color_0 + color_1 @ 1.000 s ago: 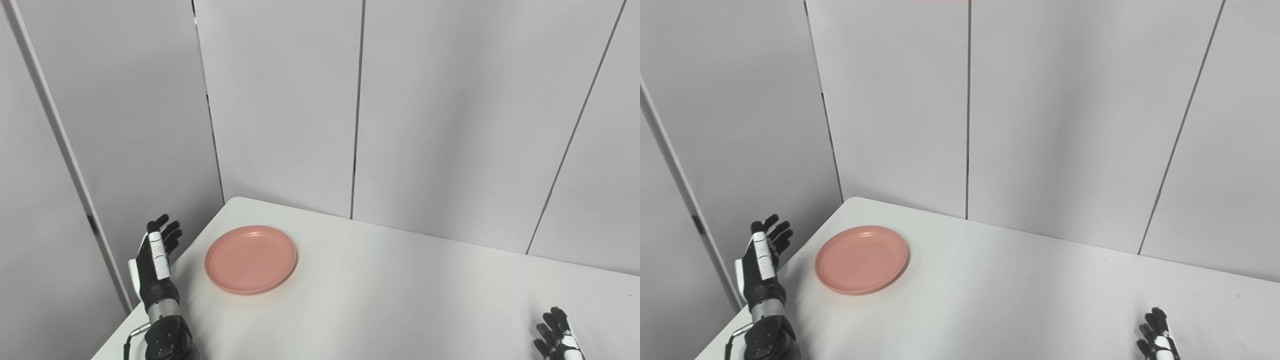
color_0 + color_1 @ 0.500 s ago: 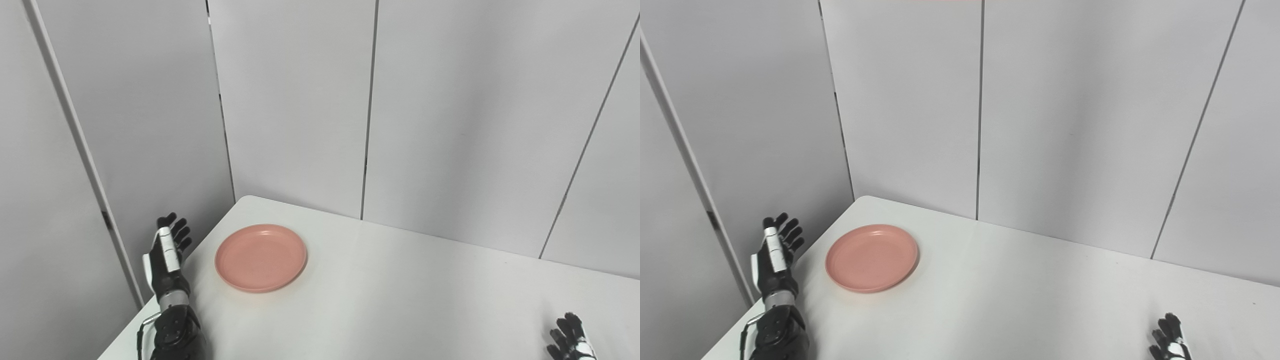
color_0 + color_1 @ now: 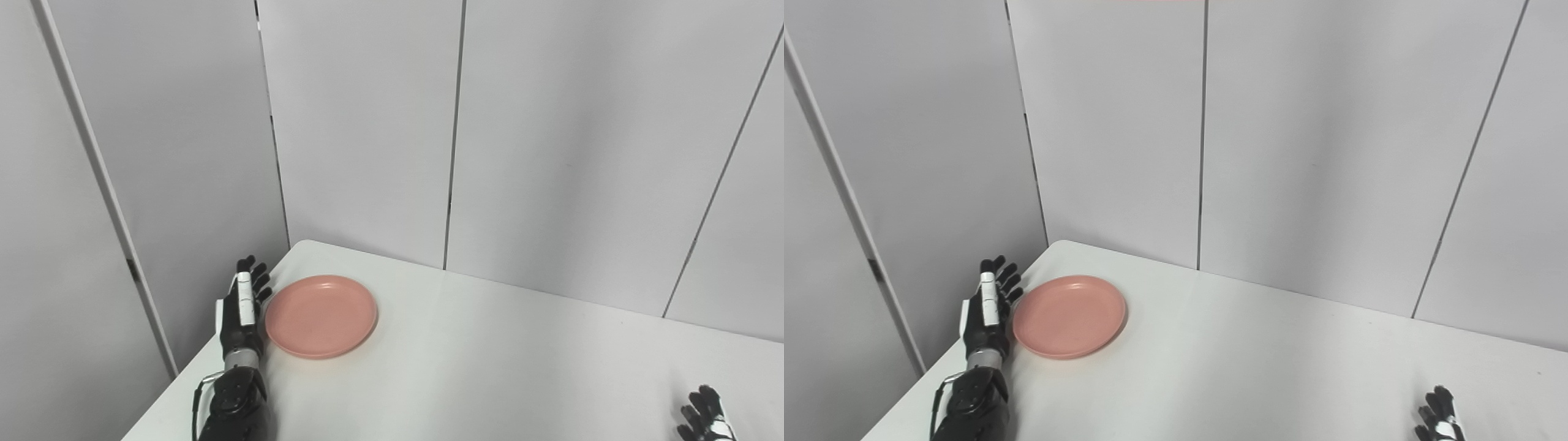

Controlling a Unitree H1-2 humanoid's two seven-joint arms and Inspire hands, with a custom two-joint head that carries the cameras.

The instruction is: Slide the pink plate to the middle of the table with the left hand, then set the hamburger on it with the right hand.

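A pink plate (image 3: 321, 315) lies flat near the far left corner of the white table (image 3: 490, 367). My left hand (image 3: 242, 309) stands upright right beside the plate's left rim, fingers straight and apart, palm turned toward the plate; I cannot tell whether it touches the rim. My right hand (image 3: 704, 419) shows only partly at the bottom right edge, fingers spread above the table, holding nothing. No hamburger is in either view.
Grey wall panels (image 3: 367, 122) stand close behind the table. The table's left edge (image 3: 184, 380) runs just left of my left forearm (image 3: 233, 404).
My left hand has moved right, from off the table's left edge to right beside the plate's rim. The camera shifted slightly. The plate and right hand have stayed in place.
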